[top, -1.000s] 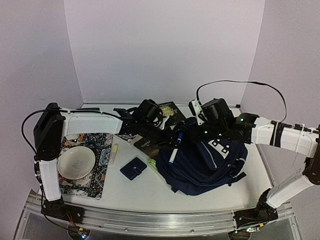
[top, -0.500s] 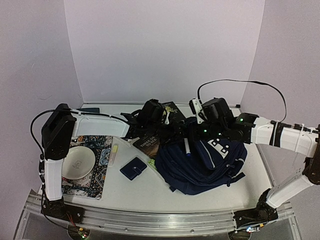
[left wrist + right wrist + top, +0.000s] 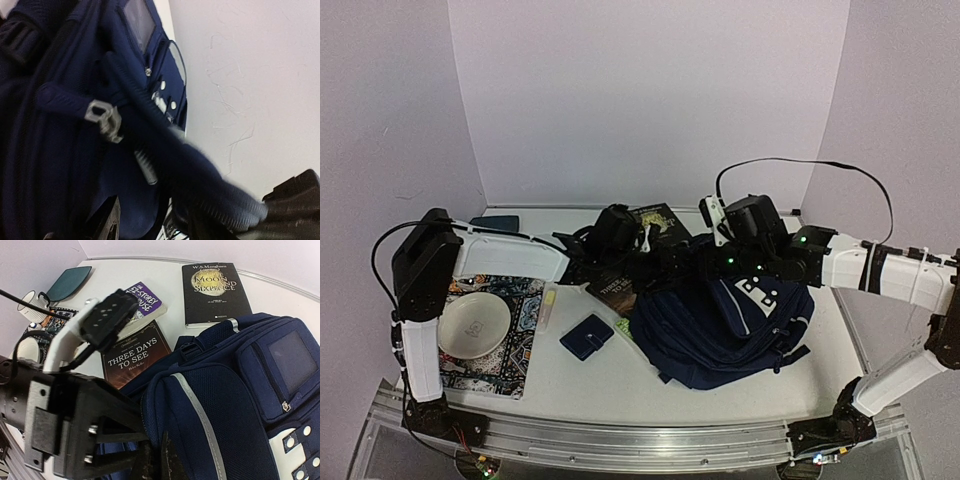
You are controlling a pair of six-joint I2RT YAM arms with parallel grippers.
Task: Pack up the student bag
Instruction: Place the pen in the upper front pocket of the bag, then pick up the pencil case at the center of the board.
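The student bag (image 3: 735, 325), navy with thin white stripes, lies right of the table's middle. My right gripper (image 3: 708, 262) is shut on the rim of its opening (image 3: 159, 460) and holds the fabric up. My left gripper (image 3: 672, 262) reaches into that opening from the left. In the left wrist view its jaws (image 3: 160, 225) stand open, both fingertips (image 3: 110, 220) showing at the bottom edge. A white ridged marker barrel (image 3: 146, 167) lies loose among the bag's folds ahead of the jaws, beside a metal zip pull (image 3: 102, 116).
Three books lie behind and left of the bag: "Three Days to See" (image 3: 131, 360), a purple one (image 3: 145, 300) and "The Moon and Sixpence" (image 3: 215, 290). A small navy wallet (image 3: 586, 336), a yellow pen (image 3: 549, 305), a bowl (image 3: 472, 325) on a patterned mat (image 3: 510, 350) and a teal pouch (image 3: 498, 222) lie further left.
My left gripper carried a white-and-blue marker rightward into the bag's opening and opened; the marker has dropped out of the top view. The right gripper kept its hold on the rim.
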